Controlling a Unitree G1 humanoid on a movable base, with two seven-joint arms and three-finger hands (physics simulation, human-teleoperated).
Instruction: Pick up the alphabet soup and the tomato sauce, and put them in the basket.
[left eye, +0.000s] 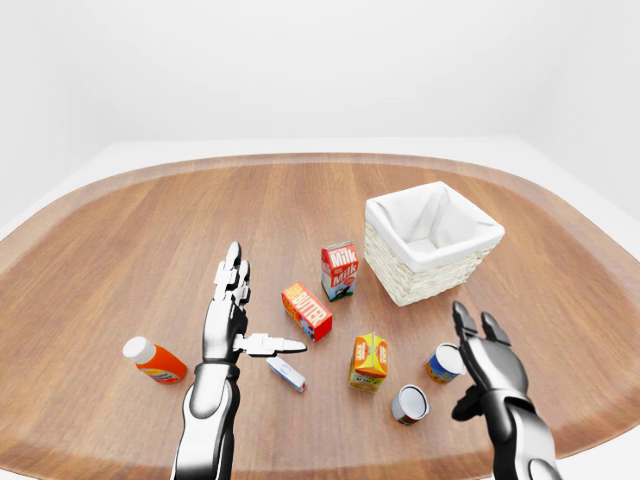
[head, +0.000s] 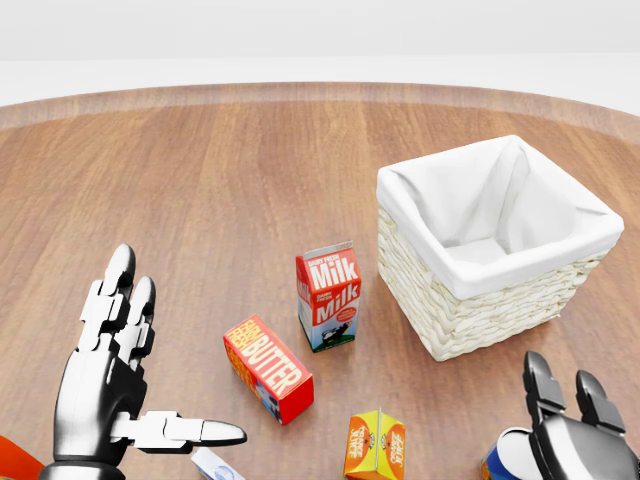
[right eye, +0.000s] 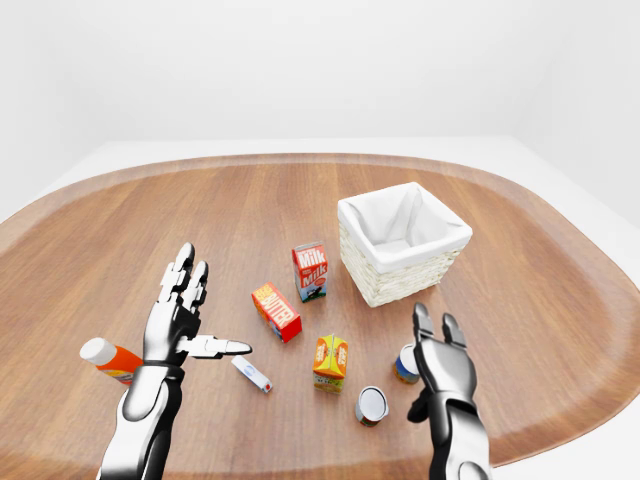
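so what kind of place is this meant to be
Most likely a bare simulated test room, not a real kitchen: a big rounded wooden table against plain white walls, with groceries such as a milk carton and a butter box beside a lined wicker basket.

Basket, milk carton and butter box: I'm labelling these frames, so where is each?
Basket (left eye: 404, 283): left-eye view, on its woven wall.
Milk carton (head: 330, 290): head view, on its printed face.
Butter box (head: 270, 367): head view, on its lettered top face.
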